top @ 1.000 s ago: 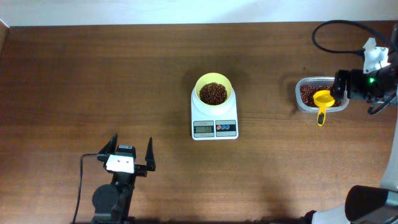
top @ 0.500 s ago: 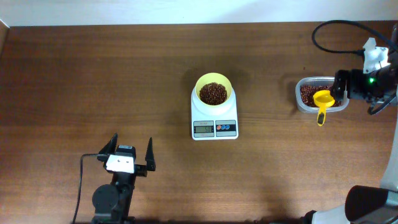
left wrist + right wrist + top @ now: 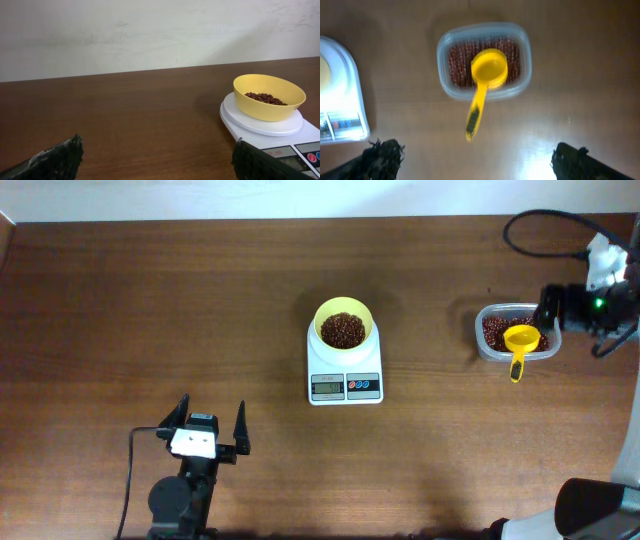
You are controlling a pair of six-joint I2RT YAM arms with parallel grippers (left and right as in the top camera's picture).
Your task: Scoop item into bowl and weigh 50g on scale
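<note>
The pale-yellow bowl [image 3: 344, 306] stands on the white scale [image 3: 320, 362] at the table's centre, holding dark red-brown beans [image 3: 343, 330]. In the left wrist view the bowl [image 3: 270, 111] and scale [image 3: 260, 128] lie ahead to the right. My left gripper [image 3: 213, 409] rests open near the front left, nothing between its fingers. My right gripper [image 3: 549, 310] hovers open beside the clear tub [image 3: 479, 335]. A yellow scoop [image 3: 519, 343] lies across the tub of beans [image 3: 457, 65], its handle hanging over the rim. In the right wrist view the gripper [image 3: 480, 161] is empty.
A black cable [image 3: 530, 225] loops at the back right near the right arm. The table's far edge meets a white wall [image 3: 150, 30]. Bare wood lies between the scale and the tub.
My right arm has drawn slightly back toward the far right. The scoop stays on the tub. The left arm, bowl and scale have not moved.
</note>
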